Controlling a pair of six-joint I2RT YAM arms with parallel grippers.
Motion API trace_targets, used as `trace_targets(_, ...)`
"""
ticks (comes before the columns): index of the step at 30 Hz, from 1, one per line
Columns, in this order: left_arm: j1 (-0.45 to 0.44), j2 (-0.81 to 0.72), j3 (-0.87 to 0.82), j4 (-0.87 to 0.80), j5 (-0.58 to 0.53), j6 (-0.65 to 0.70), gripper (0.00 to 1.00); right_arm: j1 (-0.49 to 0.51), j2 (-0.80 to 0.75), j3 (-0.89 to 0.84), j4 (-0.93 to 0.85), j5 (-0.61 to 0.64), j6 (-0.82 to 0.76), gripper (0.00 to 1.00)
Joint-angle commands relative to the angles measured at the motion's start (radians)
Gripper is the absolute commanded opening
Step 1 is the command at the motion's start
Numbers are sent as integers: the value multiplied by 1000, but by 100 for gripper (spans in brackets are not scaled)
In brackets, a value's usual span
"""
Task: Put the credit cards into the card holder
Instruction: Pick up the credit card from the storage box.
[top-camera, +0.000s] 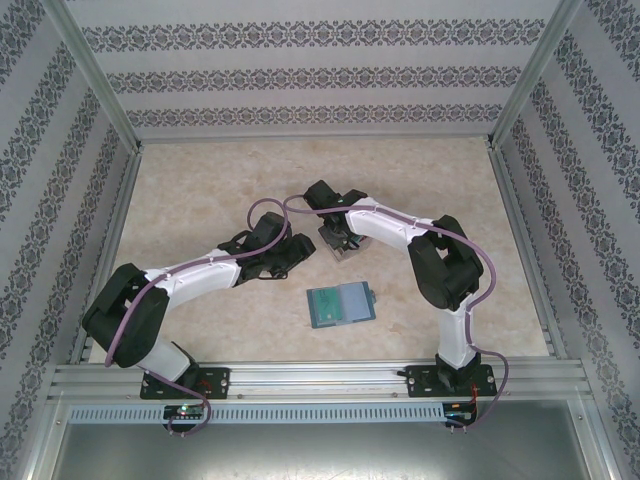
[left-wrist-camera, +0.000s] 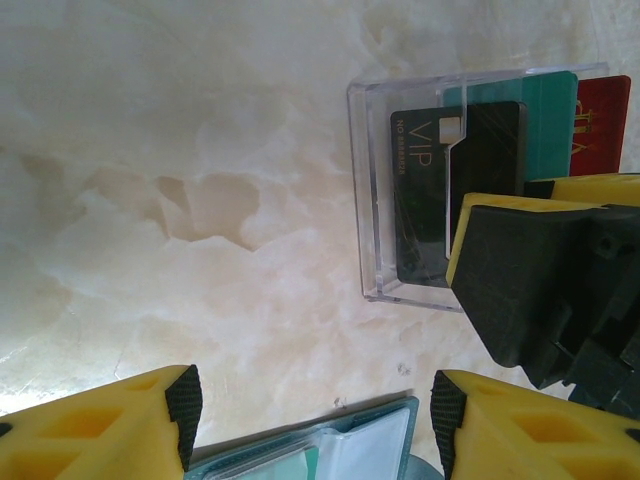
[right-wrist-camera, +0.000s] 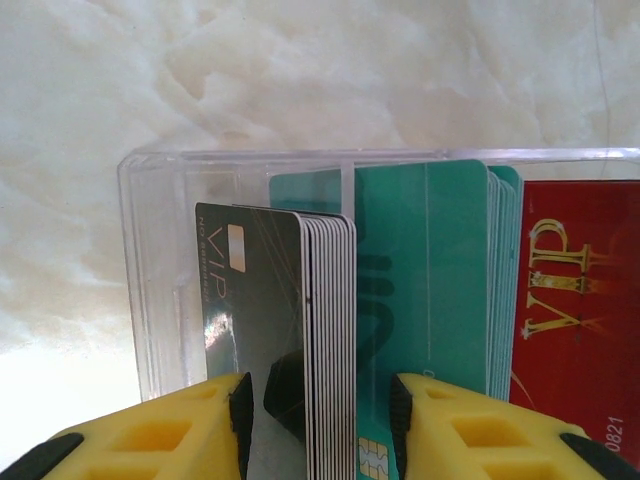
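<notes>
The right claw (right-wrist-camera: 320, 400) straddles the dark cards (right-wrist-camera: 260, 300) in the tray (right-wrist-camera: 150, 250), grip unclear, while the left claw (left-wrist-camera: 312, 400) hangs open near the card holder (left-wrist-camera: 330, 455), six o'clock from the tray.

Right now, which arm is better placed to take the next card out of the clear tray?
Right. Its hand is over the clear tray, jaws open above the black VIP cards. The left hand hangs open over bare table by the card holder, away from the tray.
</notes>
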Motion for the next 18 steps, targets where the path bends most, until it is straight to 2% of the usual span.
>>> trace_targets(1, 12, -21, -2, -9, -20, -6, 65, 14, -16, 6, -3, 56, -11, 42)
trace_targets(5, 12, -16, 3, -11, -19, -7, 65, 16, -4, 18, -18, 81, -19, 38)
trace_targets(12, 13, -5, 8, -8, -16, -10, 65, 17, -44, 5, 4, 131, -36, 38)
trace_targets(18, 12, 6, 20, -9, -5, -6, 64, 14, -51, 1, 3, 105, -39, 31)
